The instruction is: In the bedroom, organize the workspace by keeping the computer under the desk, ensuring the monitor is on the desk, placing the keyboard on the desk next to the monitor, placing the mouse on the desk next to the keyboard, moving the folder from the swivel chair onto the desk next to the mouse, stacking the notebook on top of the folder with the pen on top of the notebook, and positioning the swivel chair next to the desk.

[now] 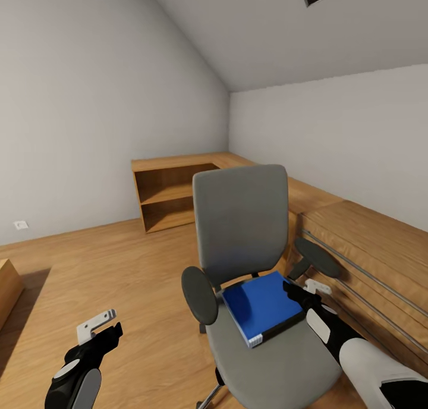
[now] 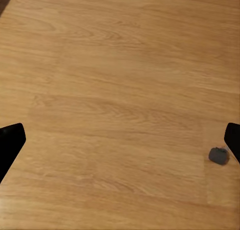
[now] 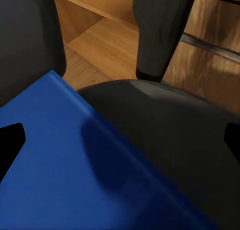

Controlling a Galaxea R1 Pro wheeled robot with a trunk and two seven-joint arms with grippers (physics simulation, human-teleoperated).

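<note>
Lying flat on the swivel chair [image 1: 261, 337] seat, the folder [image 1: 264, 307] looks stiff, light and slick (judged best pinched at the free edge nearest the right armrest), where the right gripper [image 1: 309, 290] hovers spread wide; the armrests hem it in, open floor [image 1: 119, 260] lies left of the chair

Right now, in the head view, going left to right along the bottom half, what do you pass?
Left gripper → chair's left armrest → blue folder on the seat → right gripper at the folder's right edge → wooden cabinet front.
</note>
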